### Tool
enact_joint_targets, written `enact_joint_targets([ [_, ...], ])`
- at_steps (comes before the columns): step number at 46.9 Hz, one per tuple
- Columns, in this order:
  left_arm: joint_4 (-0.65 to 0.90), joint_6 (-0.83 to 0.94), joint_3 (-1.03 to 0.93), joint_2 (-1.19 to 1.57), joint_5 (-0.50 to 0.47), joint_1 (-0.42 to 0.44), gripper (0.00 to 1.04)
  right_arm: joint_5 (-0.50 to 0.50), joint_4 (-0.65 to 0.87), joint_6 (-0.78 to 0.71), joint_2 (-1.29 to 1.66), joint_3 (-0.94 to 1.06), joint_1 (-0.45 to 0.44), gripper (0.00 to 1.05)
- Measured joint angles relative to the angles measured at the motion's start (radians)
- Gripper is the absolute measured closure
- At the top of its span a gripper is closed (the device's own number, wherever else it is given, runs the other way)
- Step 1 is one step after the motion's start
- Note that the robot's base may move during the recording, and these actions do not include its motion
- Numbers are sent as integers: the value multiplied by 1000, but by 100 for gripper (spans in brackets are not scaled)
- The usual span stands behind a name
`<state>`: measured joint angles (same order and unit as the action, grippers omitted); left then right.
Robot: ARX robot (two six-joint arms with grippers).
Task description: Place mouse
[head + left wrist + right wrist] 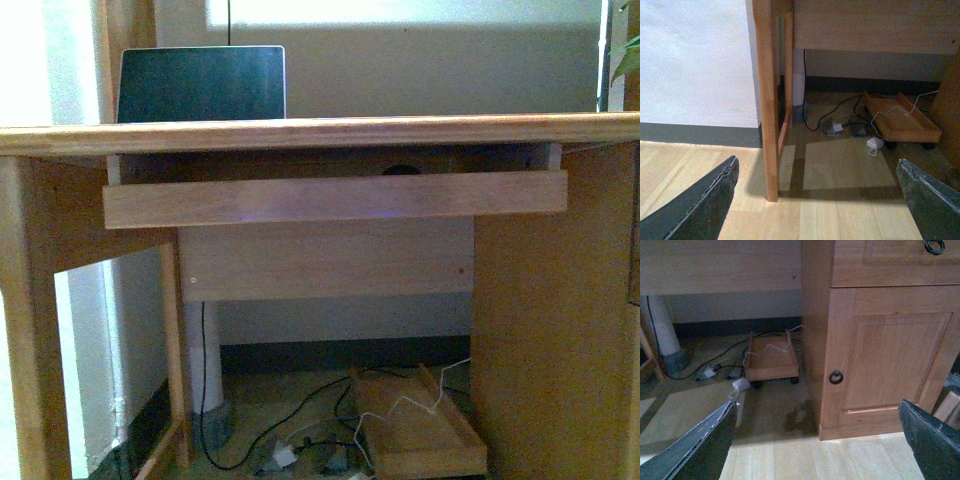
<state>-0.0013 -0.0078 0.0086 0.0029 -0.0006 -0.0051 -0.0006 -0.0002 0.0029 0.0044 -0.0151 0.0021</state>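
Observation:
In the front view a small dark rounded shape (403, 169) peeks over the front board of the pull-out tray (330, 198) under the desk top; it looks like the mouse, mostly hidden. Neither arm shows in that view. My left gripper (817, 200) is open and empty, low over the wooden floor near the desk's left leg (767, 100). My right gripper (817, 440) is open and empty, low over the floor in front of the desk's cabinet door (885, 355). The mouse shows in neither wrist view.
A laptop (200, 84) stands open on the desk top (320, 132) at the left. Under the desk lie a low wooden trolley (420, 425) and loose cables (840, 125). The cabinet door has a ring handle (836, 377).

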Motion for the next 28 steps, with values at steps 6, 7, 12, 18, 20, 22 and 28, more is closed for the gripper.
enact_joint_targets([
  [6,0,0,0,0,0,0,8,1,0,0,0,0,0,7],
  [7,0,0,0,0,1,0,8,0,0,0,0,0,0,7],
  [12,0,0,0,0,0,0,8,0,0,0,0,0,0,7],
  [18,0,0,0,0,0,0,8,0,0,0,0,0,0,7],
  [20,0,0,0,0,0,0,8,0,0,0,0,0,0,7],
  [22,0,0,0,0,1,0,8,2,0,0,0,0,0,7],
  [28,0,0,0,0,0,0,8,1,0,0,0,0,0,7],
])
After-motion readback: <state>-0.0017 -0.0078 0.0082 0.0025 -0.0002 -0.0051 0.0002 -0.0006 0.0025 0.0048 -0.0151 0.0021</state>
